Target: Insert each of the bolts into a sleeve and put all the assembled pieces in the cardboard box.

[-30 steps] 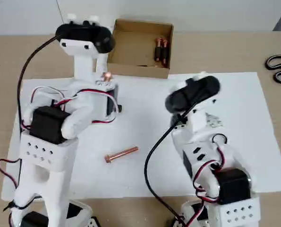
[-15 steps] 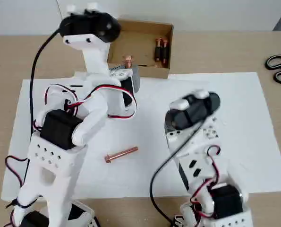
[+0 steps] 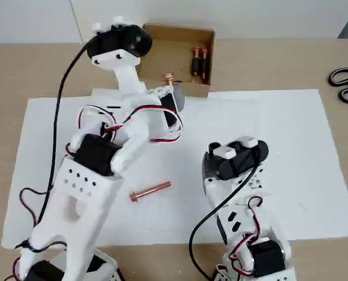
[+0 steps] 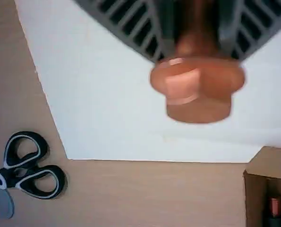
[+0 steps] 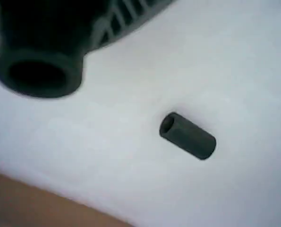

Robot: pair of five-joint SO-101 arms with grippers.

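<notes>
My left gripper (image 3: 170, 89) hangs just in front of the cardboard box (image 3: 162, 55), shut on a copper bolt (image 3: 169, 78) whose hex head points up. The left wrist view has that bolt (image 4: 197, 87) close up between the grey fingers of the left gripper (image 4: 197, 28). Two assembled pieces (image 3: 199, 61) lie inside the box at its right side. A loose copper bolt (image 3: 150, 191) lies on the white paper between the arms. My right gripper (image 5: 69, 28) is shut on a black sleeve (image 5: 36, 73); a second black sleeve (image 5: 187, 135) lies on the paper beyond it.
White paper (image 3: 279, 129) covers the middle of the wooden table. Black-handled scissors (image 3: 346, 82) lie on the wood at the far right, also visible as scissors (image 4: 27, 163) from the left wrist. A corner of the box (image 4: 268, 184) shows there too.
The left arm has carried its bolt to the right and farther back, up to the box's front wall. The right arm has pulled back toward the near edge of the table.
</notes>
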